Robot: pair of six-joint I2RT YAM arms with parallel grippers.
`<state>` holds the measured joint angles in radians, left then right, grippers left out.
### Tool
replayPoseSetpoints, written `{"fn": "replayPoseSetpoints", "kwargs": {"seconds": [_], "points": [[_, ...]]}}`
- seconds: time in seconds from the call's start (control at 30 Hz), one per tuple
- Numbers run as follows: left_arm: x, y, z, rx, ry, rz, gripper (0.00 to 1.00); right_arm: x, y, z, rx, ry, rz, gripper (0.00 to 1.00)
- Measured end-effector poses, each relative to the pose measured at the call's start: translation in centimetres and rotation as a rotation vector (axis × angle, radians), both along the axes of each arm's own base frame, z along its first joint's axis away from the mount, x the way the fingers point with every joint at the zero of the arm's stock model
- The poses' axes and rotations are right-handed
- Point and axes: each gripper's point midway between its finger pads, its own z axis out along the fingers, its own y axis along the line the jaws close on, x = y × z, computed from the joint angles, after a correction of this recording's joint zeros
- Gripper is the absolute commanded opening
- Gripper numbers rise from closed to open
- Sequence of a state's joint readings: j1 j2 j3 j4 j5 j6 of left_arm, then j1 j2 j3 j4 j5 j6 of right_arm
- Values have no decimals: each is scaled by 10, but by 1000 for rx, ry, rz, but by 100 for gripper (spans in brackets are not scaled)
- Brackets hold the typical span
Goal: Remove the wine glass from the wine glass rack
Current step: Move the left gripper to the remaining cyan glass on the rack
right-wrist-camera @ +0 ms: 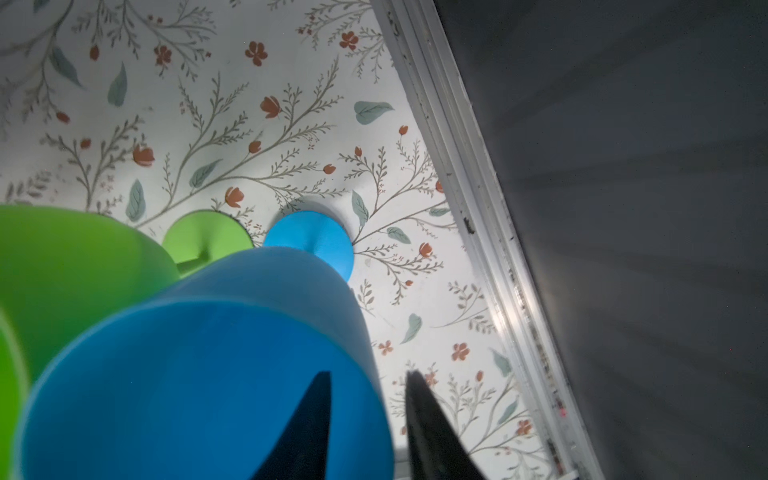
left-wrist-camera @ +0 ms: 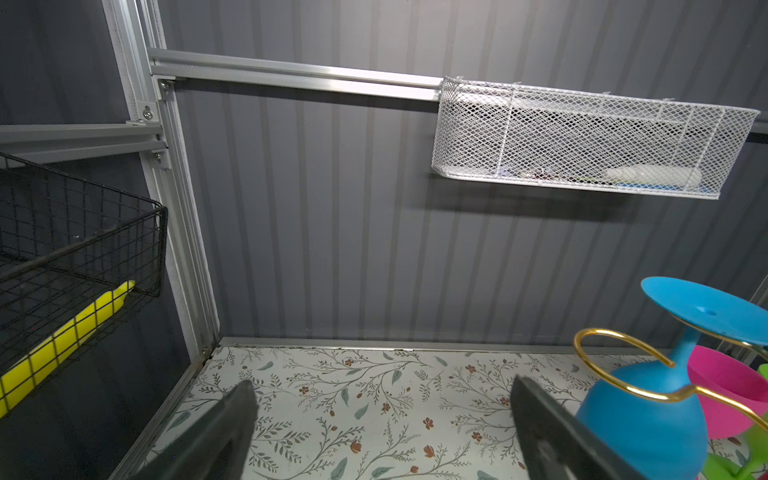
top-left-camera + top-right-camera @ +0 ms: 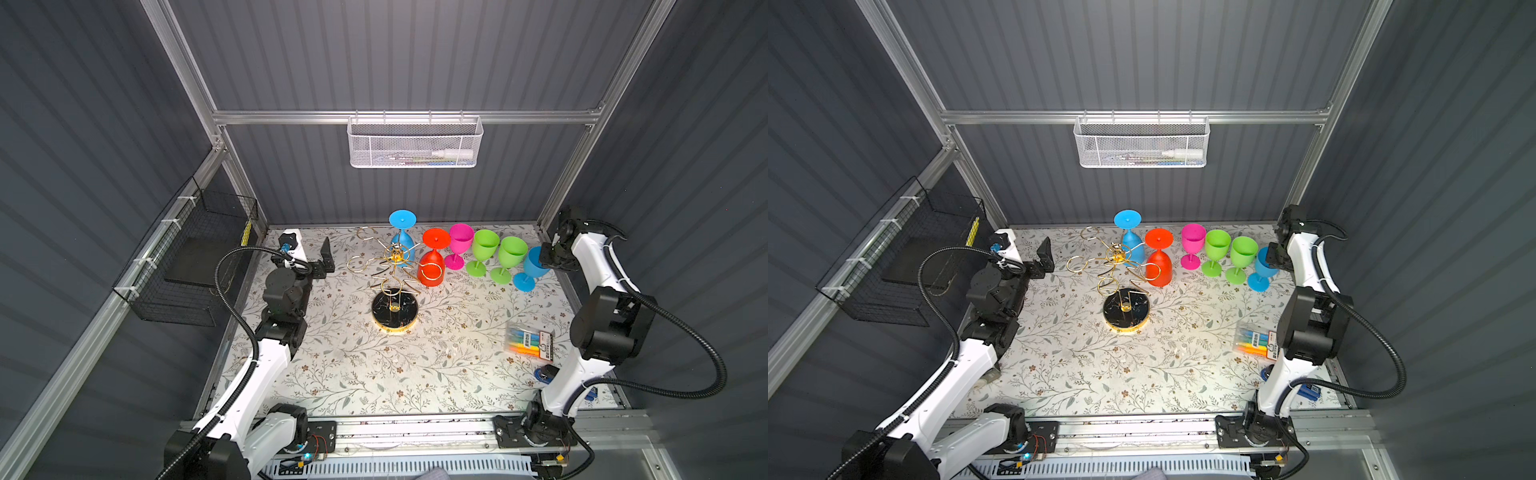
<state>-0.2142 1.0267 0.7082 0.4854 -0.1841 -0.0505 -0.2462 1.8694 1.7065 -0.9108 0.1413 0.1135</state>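
**Operator:** Report status, from the left side across.

**Technician:** The left gripper (image 3: 327, 257) hangs left of the rack (image 3: 394, 309) and does not touch it. Its jaws are spread wide and it holds nothing. The rack stands mid-table on its round black base. Two glasses hang upside down from its gold arms, feet up. The hung blue glass (image 3: 401, 241) is at the back, and the red glass (image 3: 432, 266) is on the right-hand side. The other loops in view carry nothing.

**Operator:** And off the rack?

**Technician:** Four glasses stand upright in a row on the table (image 3: 374, 374), right of the rack. In order they are the pink glass (image 3: 460, 239), the green glass (image 3: 485, 243), the second green glass (image 3: 512, 249) and the standing blue glass (image 3: 532, 266) at the row's end. The right gripper (image 1: 368, 378) is at that last glass. In the right wrist view its jaws are partly open and straddle the rim. One finger is inside the bowl and one outside, with a gap to the wall on both sides, so nothing is clamped.

**Operator:** Progress?

**Technician:** Judged from the layout, four of the six glasses are off the rack. The standing blue glass rests on its foot and looks set down. Two steps remain:
1. Clear the right gripper from the rim.
2. Lift off the red glass and the hung blue glass. The red glass hangs nearer the right arm.
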Motion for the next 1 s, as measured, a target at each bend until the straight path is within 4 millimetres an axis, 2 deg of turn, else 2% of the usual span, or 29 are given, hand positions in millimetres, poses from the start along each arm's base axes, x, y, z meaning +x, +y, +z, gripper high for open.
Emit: {"fn": "replayPoseSetpoints", "kwargs": {"seconds": [0.13, 0.37, 0.43, 0.53, 0.67, 0.8, 0.9, 1.0], "points": [[0, 2, -1, 16, 5, 11, 97, 1, 4, 14, 25, -50, 3, 58], [8, 3, -8, 22, 58, 11, 95, -10, 10, 88, 30, -274, -8, 68], [14, 0, -2, 3, 73, -12, 94, -19, 11, 107, 28, -334, -12, 70], [23, -7, 19, -44, 88, -66, 93, -37, 20, 126, 46, -413, -8, 72], [31, -15, 60, -117, 79, -174, 89, -74, 48, 143, 123, -534, 21, 75], [38, -43, 94, -160, 95, -369, 85, -107, 82, 153, 207, -657, 87, 77], [46, -72, 106, -169, 142, -542, 82, -122, 108, 160, 240, -722, 162, 78], [59, -99, 105, -190, 219, -711, 78, -130, 135, 161, 273, -760, 247, 78]]}}
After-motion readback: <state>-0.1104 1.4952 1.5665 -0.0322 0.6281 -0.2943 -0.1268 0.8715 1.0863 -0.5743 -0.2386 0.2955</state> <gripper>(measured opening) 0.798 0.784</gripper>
